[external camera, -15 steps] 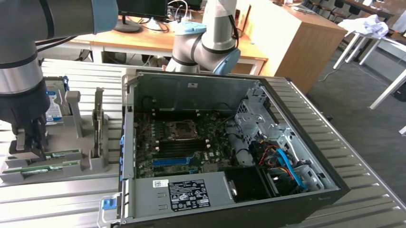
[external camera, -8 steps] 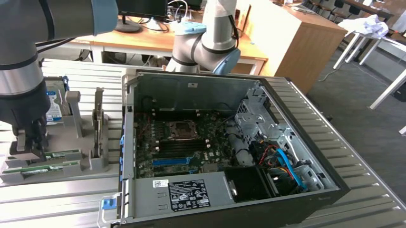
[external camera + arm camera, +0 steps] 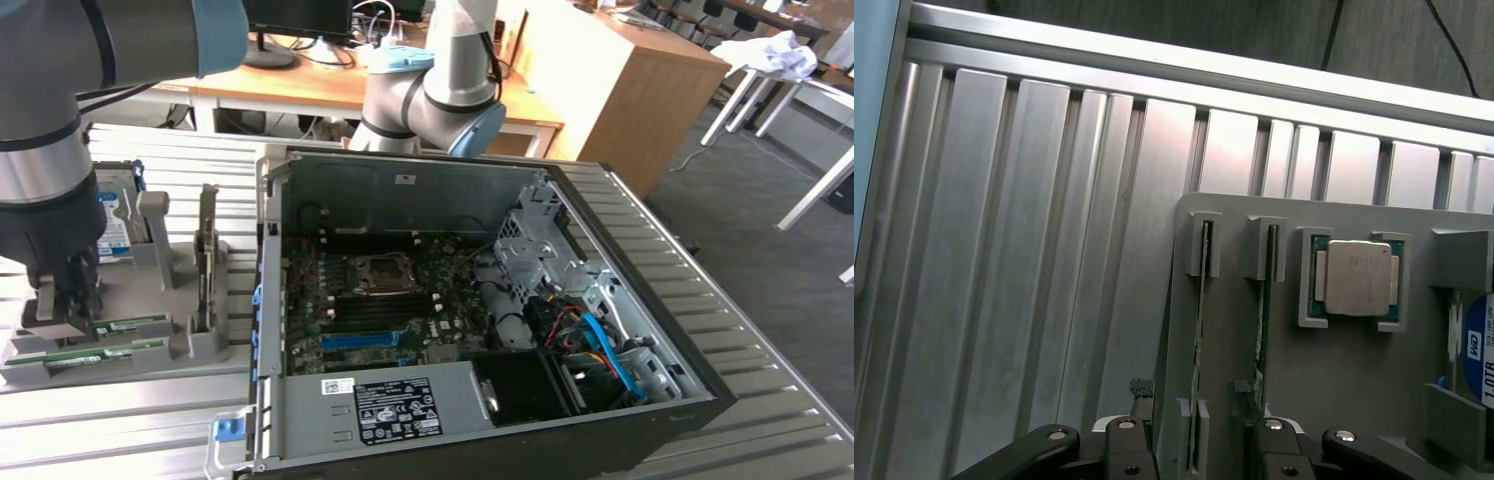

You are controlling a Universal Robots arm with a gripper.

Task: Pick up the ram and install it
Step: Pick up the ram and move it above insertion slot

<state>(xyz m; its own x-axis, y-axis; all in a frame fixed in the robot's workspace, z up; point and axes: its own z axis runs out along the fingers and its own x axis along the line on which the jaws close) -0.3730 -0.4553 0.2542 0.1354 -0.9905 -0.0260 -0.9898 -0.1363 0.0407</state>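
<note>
Black two-finger gripper (image 3: 1193, 392), jaws spread, one finger either side of long thin green ram stick (image 3: 1200, 320), not clamped. Ram on edge in slotted grey plastic holder (image 3: 1232, 300), beside second green stick (image 3: 1262, 300), near square silver processor chip (image 3: 1359, 278). Opened black computer case (image 3: 400, 200) well apart.
</note>
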